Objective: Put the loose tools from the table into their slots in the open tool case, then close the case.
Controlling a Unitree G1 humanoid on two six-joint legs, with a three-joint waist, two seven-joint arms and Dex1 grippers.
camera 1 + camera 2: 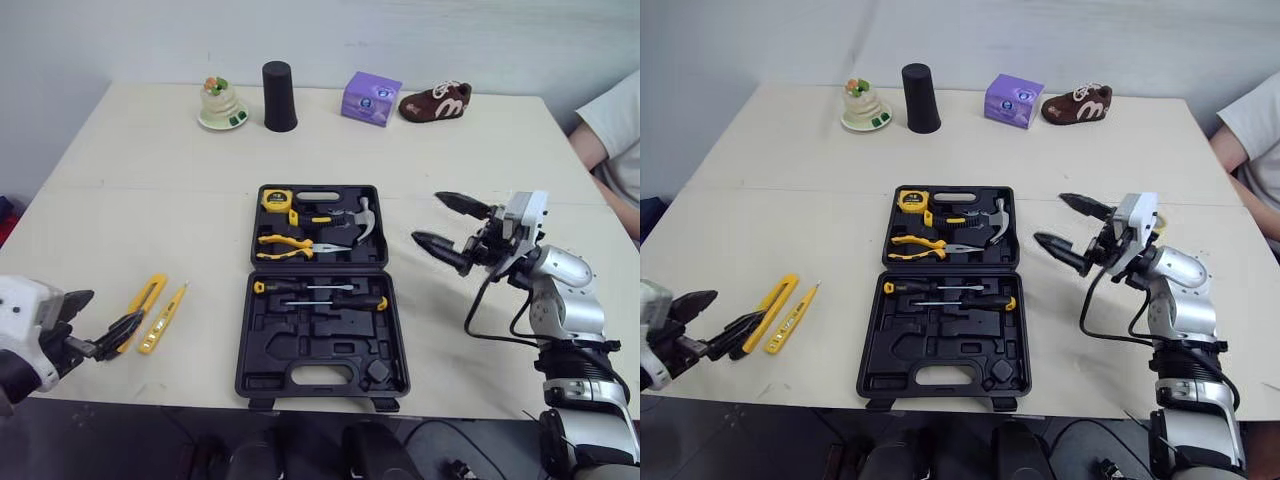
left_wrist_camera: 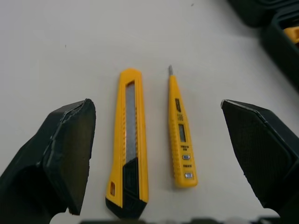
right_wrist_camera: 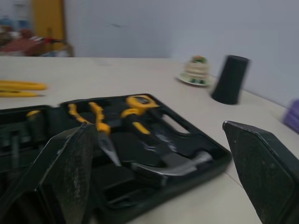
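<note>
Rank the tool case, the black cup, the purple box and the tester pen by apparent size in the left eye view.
1. tool case, largest.
2. black cup and purple box: they look about alike, so unranked.
3. tester pen, smallest, although nearer the camera.

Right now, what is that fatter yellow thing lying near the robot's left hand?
It's a yellow utility knife, plastic-looking, with a black end and a grey blade strip along a slot. It lies flat on the table left of the tool case, beside a thinner tester pen, not touching it. The open left gripper points toward both.
</note>
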